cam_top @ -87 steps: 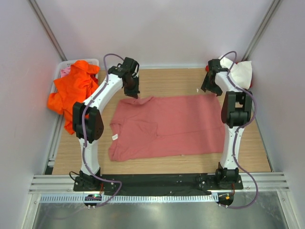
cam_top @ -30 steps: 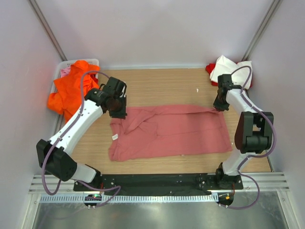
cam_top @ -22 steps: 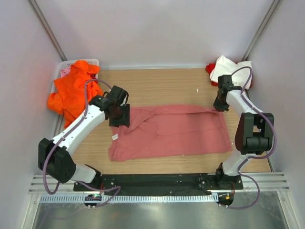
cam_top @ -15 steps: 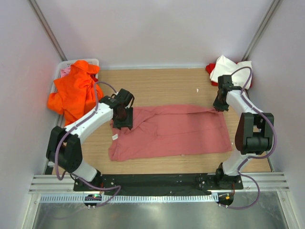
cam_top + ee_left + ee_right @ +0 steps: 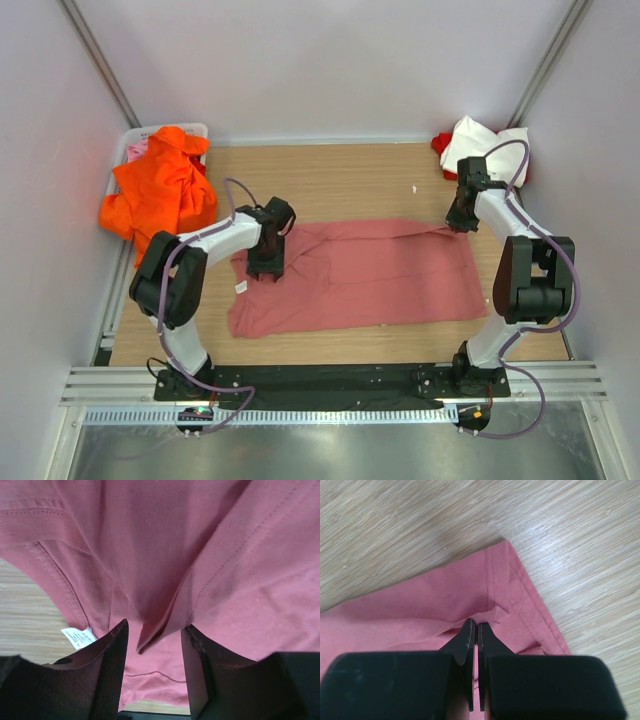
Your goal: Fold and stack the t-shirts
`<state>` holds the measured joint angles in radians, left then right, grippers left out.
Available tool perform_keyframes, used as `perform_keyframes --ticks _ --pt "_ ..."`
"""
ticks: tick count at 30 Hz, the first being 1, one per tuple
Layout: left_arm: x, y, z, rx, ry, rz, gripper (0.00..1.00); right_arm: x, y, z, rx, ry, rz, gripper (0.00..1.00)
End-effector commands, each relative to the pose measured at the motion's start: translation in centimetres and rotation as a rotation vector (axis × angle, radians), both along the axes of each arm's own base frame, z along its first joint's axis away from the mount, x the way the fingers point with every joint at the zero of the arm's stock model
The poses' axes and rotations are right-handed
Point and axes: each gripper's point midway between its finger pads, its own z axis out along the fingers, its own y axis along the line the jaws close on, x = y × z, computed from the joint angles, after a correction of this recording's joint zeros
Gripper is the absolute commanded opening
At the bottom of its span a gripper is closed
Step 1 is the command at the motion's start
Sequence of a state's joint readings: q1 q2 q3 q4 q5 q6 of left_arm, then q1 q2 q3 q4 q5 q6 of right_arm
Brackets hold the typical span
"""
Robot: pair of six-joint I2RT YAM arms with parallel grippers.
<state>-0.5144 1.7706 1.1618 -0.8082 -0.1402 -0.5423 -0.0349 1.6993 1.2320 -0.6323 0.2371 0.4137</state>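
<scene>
The pink shirt [image 5: 360,275] lies spread flat on the wooden tabletop [image 5: 340,175]; the left tool [image 5: 266,270] sits on its left part, jaws apart, with a ridge of cloth between them; the right tool [image 5: 458,222] is closed tight, pinching the shirt's far right corner; an orange shirt [image 5: 155,195] is heaped far left; a white shirt [image 5: 490,145] sits far right; pale walls [image 5: 330,60] stand around.

The spread t-shirt [image 5: 370,270] is showing a plain dusty salmon-pink, with a small white label [image 5: 241,287], against the table [image 5: 340,175] with its pale wood grain. The heaped t-shirt [image 5: 160,190] at the left is showing bright plain orange, while a white t-shirt [image 5: 478,130] and a red t-shirt [image 5: 442,143] are showing in the far corner.
</scene>
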Motion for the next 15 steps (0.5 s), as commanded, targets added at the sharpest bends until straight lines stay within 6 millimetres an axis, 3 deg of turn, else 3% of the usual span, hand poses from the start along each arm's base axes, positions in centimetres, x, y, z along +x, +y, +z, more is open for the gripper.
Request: perform_keyframes --ticks 1,5,8,11,15 --pt "1.0 -0.2 -0.1 0.028 -0.047 -0.003 0.47 0.9 0.1 1.7 0.005 -0.07 0.005 0.01" --pt "1.3 0.0 -0.1 0.044 -0.057 -0.003 0.41 1.0 0.3 1.8 0.015 -0.076 0.012 0.01" --pt "1.6 -0.1 0.2 0.043 -0.068 -0.011 0.16 1.0 0.3 1.7 0.018 -0.075 0.013 0.01" --pt "1.7 -0.2 0.9 0.039 -0.079 -0.016 0.01 0.9 0.4 1.6 0.019 -0.073 0.015 0.01" --pt "1.6 -0.1 2.9 0.039 -0.103 -0.031 0.0 0.7 0.4 1.8 0.022 -0.071 0.018 0.01"
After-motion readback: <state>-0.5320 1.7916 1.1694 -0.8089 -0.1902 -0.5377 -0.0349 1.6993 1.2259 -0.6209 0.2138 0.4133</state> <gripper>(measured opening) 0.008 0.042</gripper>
